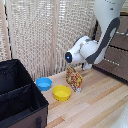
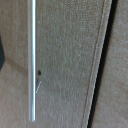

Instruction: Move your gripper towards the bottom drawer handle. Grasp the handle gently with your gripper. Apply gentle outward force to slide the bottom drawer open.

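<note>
Handle [image 2: 33,60] of bottom drawer [image 2: 65,60] close ahead of end effector [image 1: 88,65]; finger spread indiscernible.

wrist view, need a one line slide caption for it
Close wrist view of a dark brown drawer front with its slim silver bar handle; tool out of frame.

Blue bowl [image 1: 44,83], yellow bowl [image 1: 62,92], perhaps snack bag [image 1: 74,79], black box [image 1: 20,95].

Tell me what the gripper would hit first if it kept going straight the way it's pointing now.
Most likely the flat brown drawer front, near its silver bar handle, which fills the wrist view. The gripper's fingers aren't visible, so exact depth and contact point are unclear.
</note>
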